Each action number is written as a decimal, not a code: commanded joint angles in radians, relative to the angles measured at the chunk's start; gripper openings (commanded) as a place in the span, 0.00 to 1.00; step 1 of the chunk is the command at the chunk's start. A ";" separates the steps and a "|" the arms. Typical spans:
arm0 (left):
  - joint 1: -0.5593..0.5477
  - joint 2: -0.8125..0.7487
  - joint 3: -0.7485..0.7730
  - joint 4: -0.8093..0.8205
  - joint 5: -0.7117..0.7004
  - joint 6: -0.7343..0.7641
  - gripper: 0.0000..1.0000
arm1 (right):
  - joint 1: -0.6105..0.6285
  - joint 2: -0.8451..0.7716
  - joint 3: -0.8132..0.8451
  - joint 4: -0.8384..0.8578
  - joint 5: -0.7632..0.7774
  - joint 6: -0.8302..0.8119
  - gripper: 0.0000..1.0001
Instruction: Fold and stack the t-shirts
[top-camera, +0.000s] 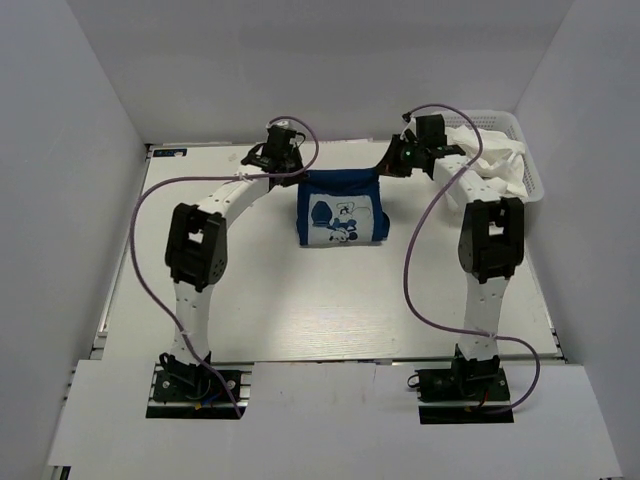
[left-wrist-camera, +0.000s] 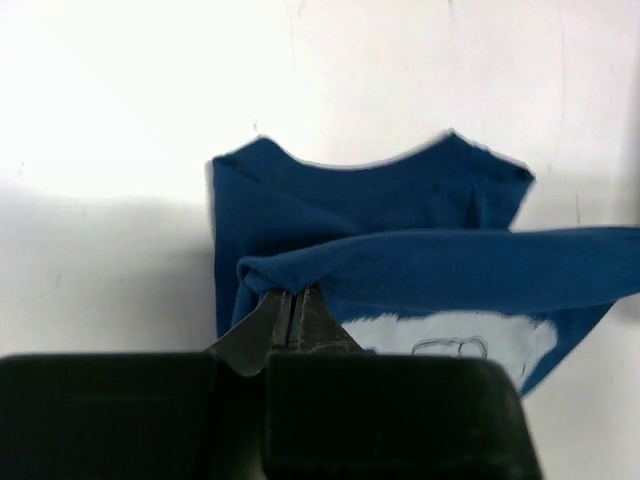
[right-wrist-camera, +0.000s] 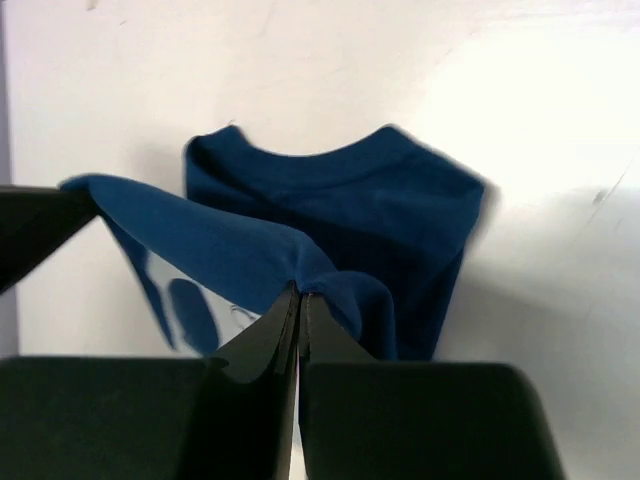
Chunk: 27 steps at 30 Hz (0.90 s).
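Both arms are reaching out to the far half of the table (top-camera: 300, 310), and between them hangs the navy t-shirt (top-camera: 342, 215), sitting at the middle of the far side. Left gripper (left-wrist-camera: 292, 300) first: its jaws are pressed together on a bunched fold of the blue cloth, with the fabric wrapping over the fingertips. Right gripper (right-wrist-camera: 299, 298), same story: jaws clamped tight on the other end of that fold, cloth draped over the tips. The gripped edge is lifted off the table and runs as a band from left to right, from one gripper across to the other. Beyond that raised band, both wrist cameras show the rest of the shirt lying flat, with its curved neckline (left-wrist-camera: 350, 165) at the end farthest from the fingers, so the collar-to-hem line runs crosswise to the held edge. From above, the bundle looks nearly square, a touch wider than deep, with a white print (top-camera: 340, 222) showing on its near part, facing up. Off at the far right corner, the white t-shirt (top-camera: 490, 160) lies crumpled in a white lattice basket (top-camera: 534, 170), spilling over its rim, just beside the right arm and apart from the navy one.
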 joint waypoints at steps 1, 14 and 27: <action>0.023 0.147 0.203 -0.059 0.038 0.043 0.00 | -0.020 0.124 0.128 0.030 0.001 -0.065 0.00; 0.063 0.287 0.447 -0.061 -0.038 0.146 1.00 | -0.010 0.295 0.300 0.137 -0.028 -0.123 0.43; 0.043 0.124 0.099 -0.040 0.109 0.172 1.00 | 0.072 -0.077 -0.311 0.347 -0.176 -0.057 0.91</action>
